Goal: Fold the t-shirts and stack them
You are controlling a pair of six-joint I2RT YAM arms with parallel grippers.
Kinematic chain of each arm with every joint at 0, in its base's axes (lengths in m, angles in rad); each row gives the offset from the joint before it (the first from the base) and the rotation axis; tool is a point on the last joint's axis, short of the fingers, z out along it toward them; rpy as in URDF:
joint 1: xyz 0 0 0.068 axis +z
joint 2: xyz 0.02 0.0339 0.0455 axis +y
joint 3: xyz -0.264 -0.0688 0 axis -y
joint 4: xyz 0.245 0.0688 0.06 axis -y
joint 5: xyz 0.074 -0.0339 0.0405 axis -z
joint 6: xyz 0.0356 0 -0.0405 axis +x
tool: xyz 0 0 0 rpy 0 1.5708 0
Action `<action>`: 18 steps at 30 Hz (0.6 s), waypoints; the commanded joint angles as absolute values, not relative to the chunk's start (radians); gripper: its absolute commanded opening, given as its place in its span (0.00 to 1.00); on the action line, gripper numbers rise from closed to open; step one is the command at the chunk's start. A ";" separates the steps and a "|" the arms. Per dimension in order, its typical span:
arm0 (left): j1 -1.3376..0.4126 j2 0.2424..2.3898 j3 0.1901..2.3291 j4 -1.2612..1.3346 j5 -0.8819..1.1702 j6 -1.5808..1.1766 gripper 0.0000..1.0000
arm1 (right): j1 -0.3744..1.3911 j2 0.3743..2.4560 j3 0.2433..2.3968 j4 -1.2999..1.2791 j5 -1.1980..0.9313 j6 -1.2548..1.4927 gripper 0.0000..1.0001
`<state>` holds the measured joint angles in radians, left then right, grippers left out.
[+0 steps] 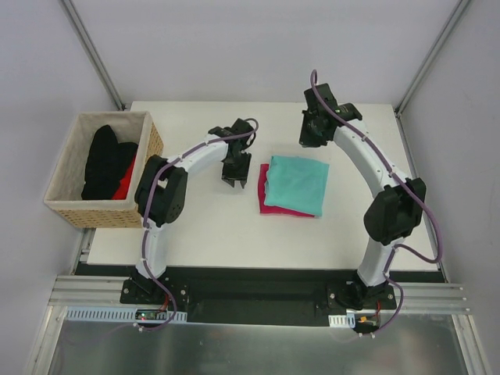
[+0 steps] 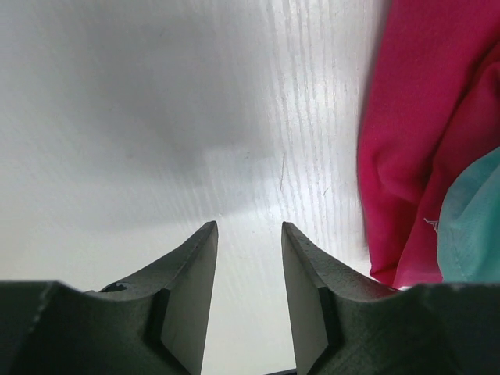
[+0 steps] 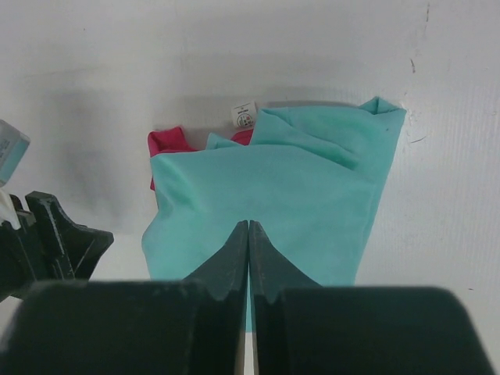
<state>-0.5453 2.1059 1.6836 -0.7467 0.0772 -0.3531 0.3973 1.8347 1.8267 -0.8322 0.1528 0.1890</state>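
Top external view: the two t-shirts lie folded and stacked near the middle of the white surface [image 1: 211, 226]. The teal t-shirt [image 1: 297, 183] is on top of the magenta-pink t-shirt [image 1: 273, 208], whose cloth peeks out along the stack's left and near edges. The left arm reaches in from the left with its tip pointed down just beside the stack's left edge. The right arm curves round so that its tip hangs over the far edge of the stack. Left wrist view: the left fingers [image 2: 191, 289] stand apart, released, with only bare surface in the gap between them and pink cloth off to their right. Right wrist view: the right fingers [image 3: 234, 266] are pressed tight together with nothing visible between them. The teal shirt is spread below and beyond them, and a small white label [image 3: 244, 114] and a corner of pink show at its far edge. A woven basket [image 1: 78, 211] sits at the left end of the surface, holding a black garment [image 1: 105, 160] and something red [image 1: 125, 186].
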 commanded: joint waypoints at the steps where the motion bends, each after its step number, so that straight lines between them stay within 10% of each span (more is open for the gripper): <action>1: -0.523 1.984 1.675 -0.750 0.031 -0.370 0.37 | 0.417 1.828 1.824 -0.836 0.164 0.178 0.01; 18: -0.489 1.750 1.683 -0.802 -0.051 -0.334 0.39 | 0.577 1.924 1.775 -0.775 0.192 0.238 0.01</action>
<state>-0.5018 1.8313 1.6749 -0.7555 -0.0090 -0.3511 0.5407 1.9133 1.7935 -0.8116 0.1772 0.2035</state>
